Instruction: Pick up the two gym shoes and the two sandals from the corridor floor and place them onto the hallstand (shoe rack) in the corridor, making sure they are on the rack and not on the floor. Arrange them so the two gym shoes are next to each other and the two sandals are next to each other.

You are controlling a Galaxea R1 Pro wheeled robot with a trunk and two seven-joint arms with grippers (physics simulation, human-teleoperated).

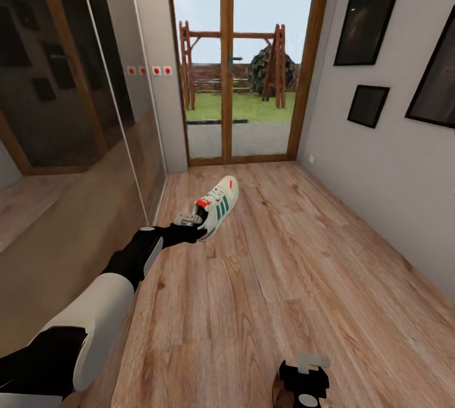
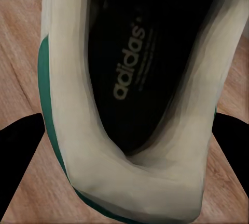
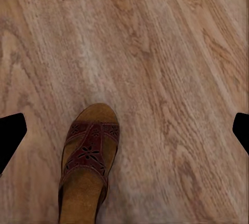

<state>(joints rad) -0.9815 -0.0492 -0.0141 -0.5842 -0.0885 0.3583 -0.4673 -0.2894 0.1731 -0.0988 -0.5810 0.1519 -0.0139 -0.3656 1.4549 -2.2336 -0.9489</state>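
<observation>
One white gym shoe (image 1: 219, 204) with green stripes and a red tongue patch lies on the corridor floor (image 1: 284, 269), toe pointing toward the glass door. My left gripper (image 1: 189, 222) is at its heel. In the left wrist view the heel opening of the gym shoe (image 2: 129, 78) sits between the two black fingers, which press its sides. My right gripper (image 1: 306, 373) hangs open low over the floor, above a brown sandal (image 1: 277, 392). The right wrist view shows that sandal (image 3: 88, 167) lying flat, left of centre between the open fingers (image 3: 127, 130). The hallstand is out of view.
A glazed wooden door (image 1: 243, 60) closes the far end of the corridor. A mirrored wardrobe front (image 1: 69, 111) runs along the left. The right wall (image 1: 379, 162) carries dark framed pictures. Bare plank floor stretches between the two arms.
</observation>
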